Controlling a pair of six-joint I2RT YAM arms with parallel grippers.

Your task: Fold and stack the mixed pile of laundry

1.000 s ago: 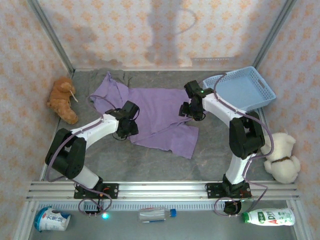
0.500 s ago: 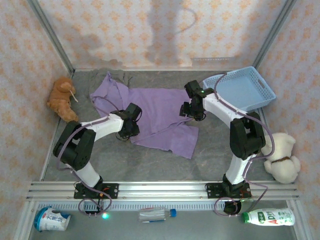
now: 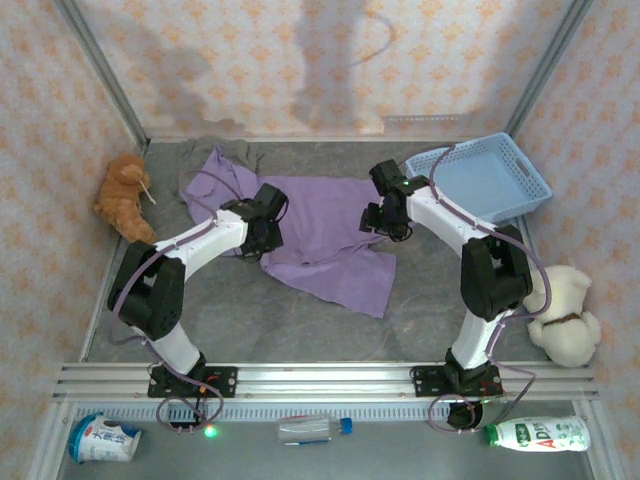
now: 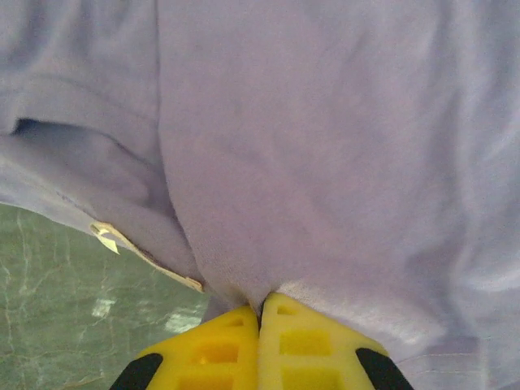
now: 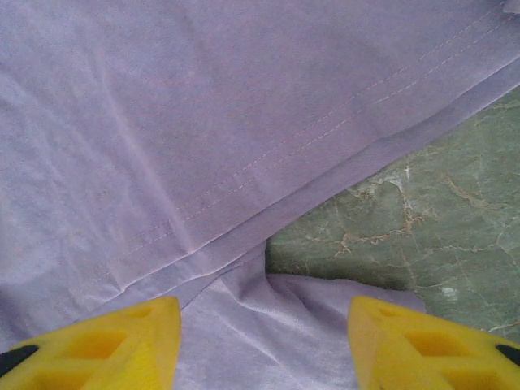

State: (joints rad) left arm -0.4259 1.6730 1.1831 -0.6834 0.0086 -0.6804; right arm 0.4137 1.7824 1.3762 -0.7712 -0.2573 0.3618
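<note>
Lavender shirt (image 3: 320,215), from above: spread on the surface (image 3: 250,315) between both arms for folding. Left wrist: left claw (image 4: 260,313) pinched shut on its edge, likely to lift. Right wrist: right claw (image 5: 260,309) gaping over the hem, holding nothing.

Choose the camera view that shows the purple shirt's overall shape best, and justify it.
Top external: nearly the whole purple shirt lies spread out. Left wrist gives a close-up of fabric pinched in the shut left gripper; right wrist shows its stitched hem ahead of the open right gripper.
</note>
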